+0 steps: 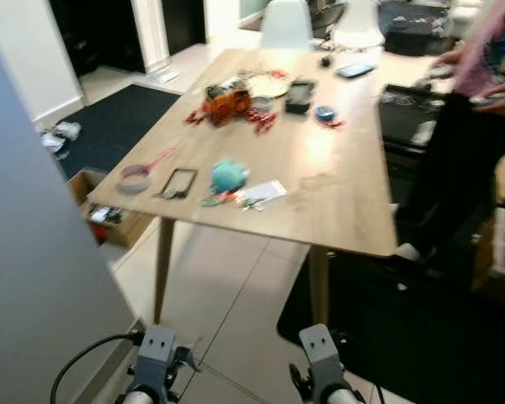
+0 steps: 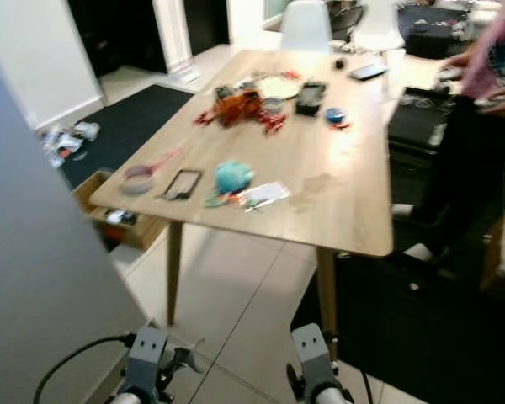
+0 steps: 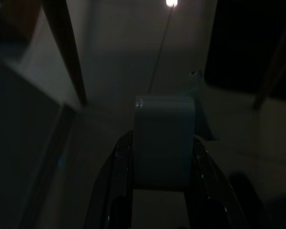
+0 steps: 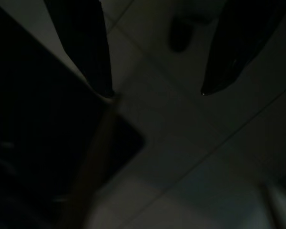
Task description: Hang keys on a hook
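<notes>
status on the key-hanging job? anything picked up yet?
Nothing done yet. The keys lie on the wooden table beside a teal ball. The left pincer holds a pale block; the right pincer is open over the floor. Left: approach, grasp keys, find a hook.

Your keys (image 1: 251, 202) by the desk's (image 1: 345, 210) near edge are too blurred to make out. The person (image 1: 480, 93) is cut off at the frame's edge. Both wrist views are dark.

Keys (image 1: 251, 202) lie flat near table's (image 1: 345, 210) near edge; beside teal ball (image 1: 229, 175).
</notes>
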Controlling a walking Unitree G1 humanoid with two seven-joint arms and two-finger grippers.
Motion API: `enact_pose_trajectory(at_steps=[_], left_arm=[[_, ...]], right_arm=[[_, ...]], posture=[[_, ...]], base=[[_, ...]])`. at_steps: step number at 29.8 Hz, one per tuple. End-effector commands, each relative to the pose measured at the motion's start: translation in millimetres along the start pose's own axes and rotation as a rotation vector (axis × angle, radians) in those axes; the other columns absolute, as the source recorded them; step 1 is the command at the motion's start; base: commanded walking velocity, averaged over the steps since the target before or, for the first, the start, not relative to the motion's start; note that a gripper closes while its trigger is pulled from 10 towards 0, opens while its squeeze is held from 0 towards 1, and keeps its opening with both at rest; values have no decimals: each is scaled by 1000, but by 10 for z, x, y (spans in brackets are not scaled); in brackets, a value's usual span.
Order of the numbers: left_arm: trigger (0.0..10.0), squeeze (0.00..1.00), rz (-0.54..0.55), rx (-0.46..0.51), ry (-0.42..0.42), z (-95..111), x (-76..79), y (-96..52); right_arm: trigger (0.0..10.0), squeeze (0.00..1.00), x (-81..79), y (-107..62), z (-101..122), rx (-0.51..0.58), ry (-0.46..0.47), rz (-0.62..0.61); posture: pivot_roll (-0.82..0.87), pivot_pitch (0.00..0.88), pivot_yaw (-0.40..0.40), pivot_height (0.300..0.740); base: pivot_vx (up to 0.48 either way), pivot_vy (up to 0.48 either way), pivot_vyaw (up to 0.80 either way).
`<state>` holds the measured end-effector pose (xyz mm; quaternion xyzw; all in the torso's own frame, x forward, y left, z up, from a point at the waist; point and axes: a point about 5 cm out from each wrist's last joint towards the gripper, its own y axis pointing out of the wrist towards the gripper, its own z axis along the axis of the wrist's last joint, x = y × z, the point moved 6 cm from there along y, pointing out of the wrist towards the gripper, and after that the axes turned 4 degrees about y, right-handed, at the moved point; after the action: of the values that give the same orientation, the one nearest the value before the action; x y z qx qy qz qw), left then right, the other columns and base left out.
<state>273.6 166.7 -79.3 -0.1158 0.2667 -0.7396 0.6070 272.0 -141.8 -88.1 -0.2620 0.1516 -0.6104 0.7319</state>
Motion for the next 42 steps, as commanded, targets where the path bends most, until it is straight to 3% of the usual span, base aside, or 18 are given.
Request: enact_pose_trajectory(at_steps=[1,7,9,17,28,42], left_arm=[[10000,0,0,-60,8,-192,-34,-72],[10000,0,0,-56,12,-170,-45,-62],[10000,0,2,-53,5,-166,-42,-61],[10000,0,15,-50,-13,-182,-27,-73],[10000,0,35,-60,-32,-222,-14,-87],[10000,0,39,-53,-49,-223,18,-93]], right_arm=[[10000,0,-110,-23,-69,-14,27,17],[10000,0,-120,-23,-53,-4,33,20],[10000,0,-129,-20,-46,-2,-9,27],[10000,0,-145,-28,-61,-5,-13,44],[10000,0,-157,-12,-15,5,-150,84],[10000,0,-108,-26,-72,-18,-119,73]], posture=[[49,61,62,740],[50,62,63,740],[48,62,58,740],[46,60,37,740],[41,58,18,740],[41,38,-4,740]], base=[[0,0,-800],[0,0,-800],[0,0,0],[0,0,0],[0,0,279],[0,0,129]])
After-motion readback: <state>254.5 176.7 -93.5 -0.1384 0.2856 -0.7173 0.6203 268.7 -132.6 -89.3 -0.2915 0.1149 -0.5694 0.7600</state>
